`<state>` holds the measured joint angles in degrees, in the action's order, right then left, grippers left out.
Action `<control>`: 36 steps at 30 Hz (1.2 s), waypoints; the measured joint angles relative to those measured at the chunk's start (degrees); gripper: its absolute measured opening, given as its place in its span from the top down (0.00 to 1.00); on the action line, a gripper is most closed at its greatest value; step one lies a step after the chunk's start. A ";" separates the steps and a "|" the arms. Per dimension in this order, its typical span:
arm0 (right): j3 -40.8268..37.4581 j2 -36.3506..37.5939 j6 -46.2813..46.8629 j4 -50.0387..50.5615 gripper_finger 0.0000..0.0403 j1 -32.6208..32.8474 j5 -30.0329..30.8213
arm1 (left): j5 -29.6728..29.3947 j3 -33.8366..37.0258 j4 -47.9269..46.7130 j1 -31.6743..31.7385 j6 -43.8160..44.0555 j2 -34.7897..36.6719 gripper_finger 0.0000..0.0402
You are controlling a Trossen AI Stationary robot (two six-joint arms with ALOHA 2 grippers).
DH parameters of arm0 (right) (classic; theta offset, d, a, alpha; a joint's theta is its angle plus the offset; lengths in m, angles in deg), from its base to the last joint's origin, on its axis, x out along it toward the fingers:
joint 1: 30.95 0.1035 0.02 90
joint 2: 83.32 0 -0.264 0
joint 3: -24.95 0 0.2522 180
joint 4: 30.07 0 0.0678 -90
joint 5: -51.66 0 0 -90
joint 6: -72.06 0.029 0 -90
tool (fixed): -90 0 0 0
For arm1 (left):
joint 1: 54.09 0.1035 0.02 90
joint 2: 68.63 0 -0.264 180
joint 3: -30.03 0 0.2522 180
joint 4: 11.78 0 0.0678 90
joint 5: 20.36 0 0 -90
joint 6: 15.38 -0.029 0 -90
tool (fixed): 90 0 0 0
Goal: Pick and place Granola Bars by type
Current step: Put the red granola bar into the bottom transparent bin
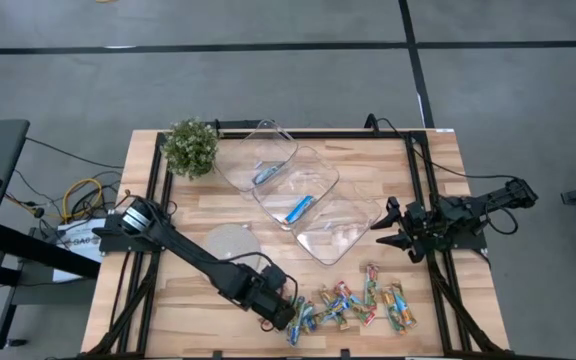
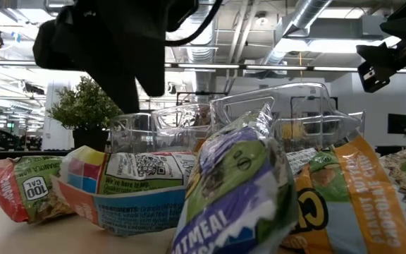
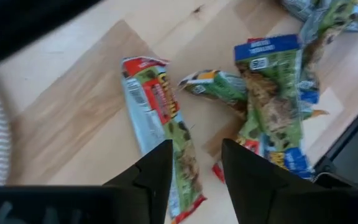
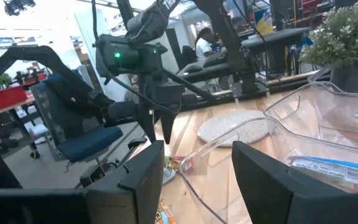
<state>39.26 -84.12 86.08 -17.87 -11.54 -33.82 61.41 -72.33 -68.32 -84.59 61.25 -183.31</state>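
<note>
Hovering at the pile's nine o'clock edge, left gripper (image 3: 194,171) part-open over a red-edged bar (image 3: 157,124); straddle it squarely, then close.

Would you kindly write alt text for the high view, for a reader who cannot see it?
Seen from above, the left end effector hangs open over the left end of a row of granola bars along the wooden table's near edge. Three clear trays sit diagonally mid-table, two holding a blue bar. The right end effector waits beside them.
</note>
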 joint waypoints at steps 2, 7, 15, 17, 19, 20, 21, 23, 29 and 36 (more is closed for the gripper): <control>0.00 0.00 0.00 -0.01 0.54 0.01 0.00 | -0.46 0.00 -0.34 0.16 -0.04 0.03 0.64; 0.00 0.00 0.00 -0.04 0.54 0.01 0.00 | 0.25 0.00 -1.49 0.62 -0.23 0.02 0.54; 0.00 0.06 0.00 -0.19 0.54 0.00 0.00 | 4.27 0.00 0.85 0.90 -0.40 -3.25 0.46; 0.00 0.05 0.01 0.05 0.54 0.00 -0.02 | 5.10 0.00 1.32 0.90 -0.40 -4.22 0.46; 0.00 0.06 0.00 -0.20 0.54 0.01 0.01 | 5.39 0.00 1.32 0.90 -1.16 -5.24 0.47; 0.00 0.04 0.00 -0.10 0.54 0.01 0.00 | 5.45 0.00 1.12 0.90 -1.92 -5.66 0.48; 0.00 0.01 0.00 -0.02 0.54 0.01 0.00 | 5.58 0.00 1.02 0.97 -2.54 -6.07 0.48; 0.00 0.07 0.00 -0.19 0.54 0.00 0.00 | 5.96 0.00 0.91 1.14 -3.28 -6.59 0.49; 0.00 0.07 0.00 0.04 0.54 -0.01 0.00 | 5.94 -0.07 -0.27 1.42 -3.99 -7.38 0.51; 0.00 0.07 0.00 0.15 0.54 -0.01 -0.02 | 6.26 -0.17 -0.56 1.62 -5.20 -7.97 0.57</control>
<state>39.26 -84.05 86.08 -17.72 -11.55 -33.84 67.67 -72.50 -68.88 -82.97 56.05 -191.28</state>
